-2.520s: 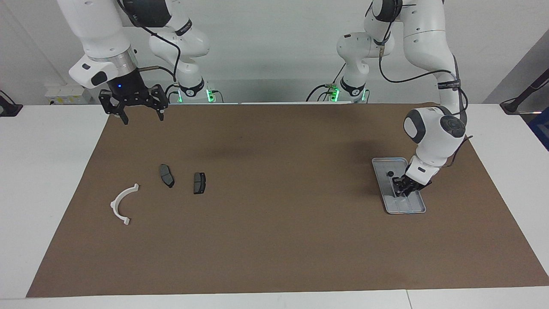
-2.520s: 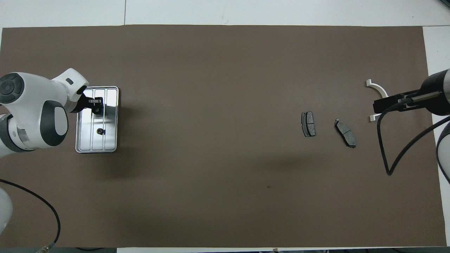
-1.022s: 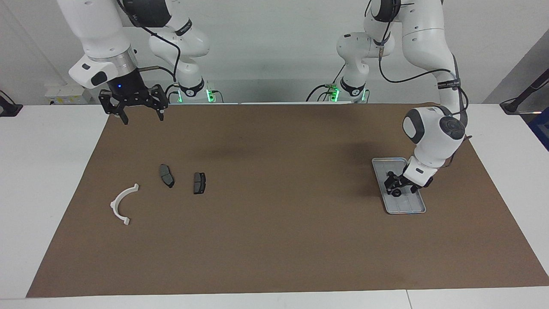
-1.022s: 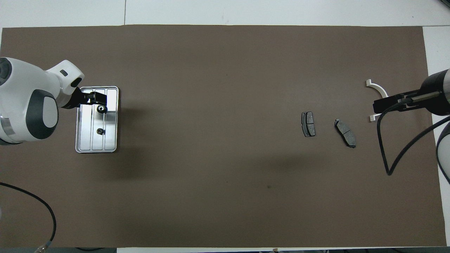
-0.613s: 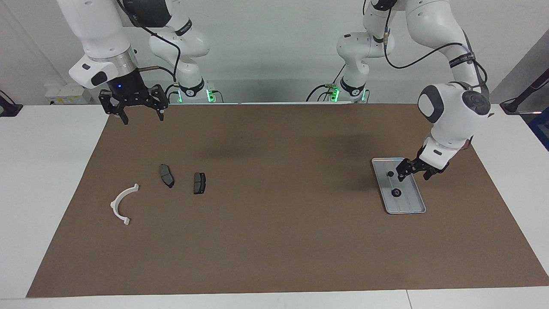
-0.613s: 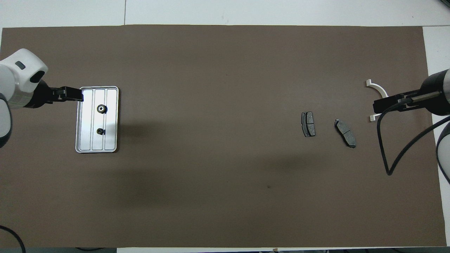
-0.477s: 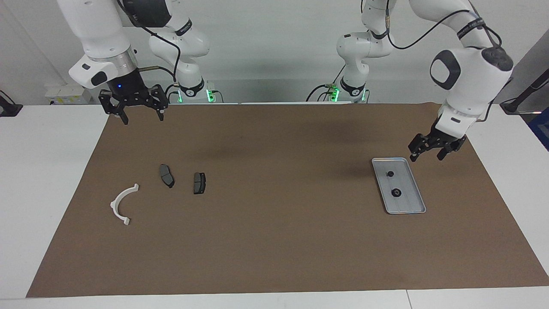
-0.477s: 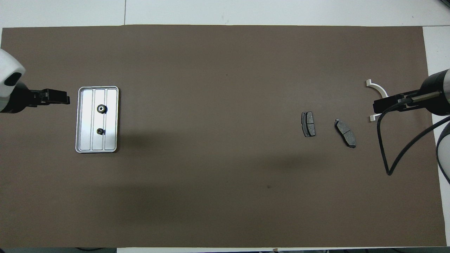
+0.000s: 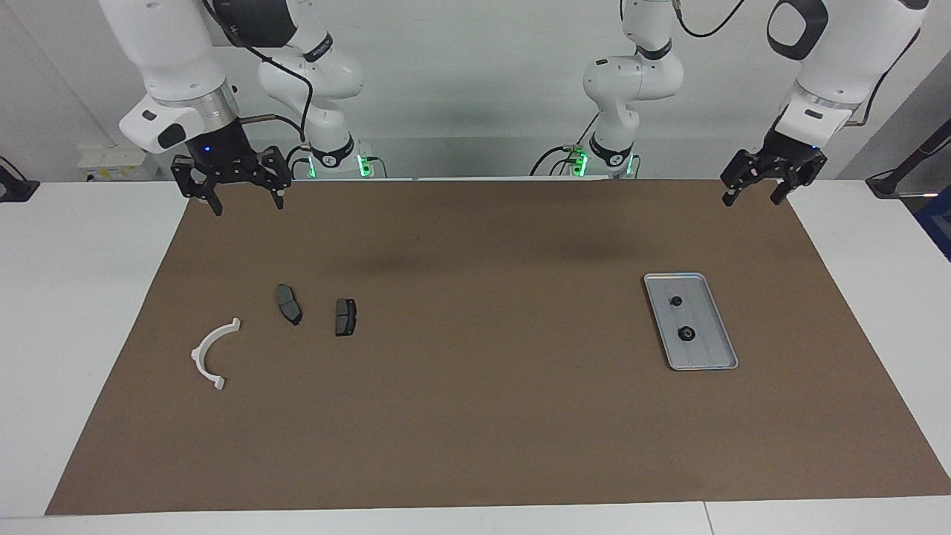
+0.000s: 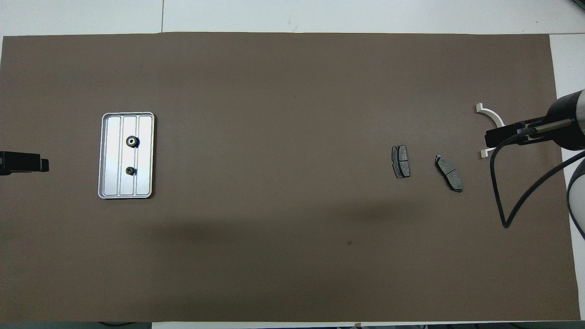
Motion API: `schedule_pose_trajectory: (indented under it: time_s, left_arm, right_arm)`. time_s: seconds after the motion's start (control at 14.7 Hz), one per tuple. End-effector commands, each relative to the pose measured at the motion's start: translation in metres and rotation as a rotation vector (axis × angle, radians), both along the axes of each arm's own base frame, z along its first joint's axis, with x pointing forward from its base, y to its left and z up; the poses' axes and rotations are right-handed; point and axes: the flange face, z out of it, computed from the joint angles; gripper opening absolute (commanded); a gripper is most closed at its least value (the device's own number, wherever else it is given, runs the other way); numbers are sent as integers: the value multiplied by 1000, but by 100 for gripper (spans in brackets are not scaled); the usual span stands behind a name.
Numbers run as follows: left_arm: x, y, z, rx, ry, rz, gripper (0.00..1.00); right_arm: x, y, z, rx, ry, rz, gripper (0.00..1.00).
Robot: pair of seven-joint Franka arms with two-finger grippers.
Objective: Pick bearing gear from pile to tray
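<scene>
The silver tray (image 9: 707, 351) (image 10: 112, 155) lies toward the left arm's end of the table. Two small black bearing gears rest in it, one (image 9: 686, 334) (image 10: 132, 141) farther from the robots than the other (image 9: 675, 301) (image 10: 130, 171). The pile sits toward the right arm's end: a white half-ring bracket (image 9: 212, 353) (image 10: 491, 116) and two dark brake pads (image 9: 288, 303) (image 9: 345, 316) (image 10: 449, 172) (image 10: 401, 161). My left gripper (image 9: 752, 199) (image 10: 27, 163) hangs open and empty, high over the mat's corner by its base. My right gripper (image 9: 249, 206) (image 10: 500, 135) waits open and empty over the other corner.
A brown mat (image 9: 475, 416) covers most of the white table (image 9: 82, 297). A black cable (image 10: 498, 192) loops down from the right arm near the bracket. Both arm bases stand at the robots' edge of the table.
My left gripper has risen off the tray and drawn back toward its base, leaving a second bearing gear lying in the tray. The right arm has not moved.
</scene>
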Motion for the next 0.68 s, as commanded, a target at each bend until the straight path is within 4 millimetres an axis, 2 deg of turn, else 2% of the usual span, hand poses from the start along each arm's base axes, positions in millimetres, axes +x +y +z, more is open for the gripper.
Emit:
schedule_pose_trajectory:
  time_s: [0.0, 0.14, 0.34, 0.48, 0.61]
  left_arm:
    - [23, -6, -9, 56, 70, -32, 100]
    - [34, -12, -4, 65, 98, -46, 100]
    - [37, -13, -2, 58, 104, -48, 100]
    - [53, -17, 2, 60, 142, -53, 100]
    - [58, -22, 5, 47, 143, -58, 100]
  right_arm:
    - [-5, -1, 3, 17, 9, 18, 100]
    - [-5, -1, 4, 17, 11, 18, 100]
    - [-5, -2, 4, 17, 12, 17, 100]
    - [-5, -2, 3, 16, 14, 17, 100]
    - [-5, -2, 3, 16, 14, 17, 100]
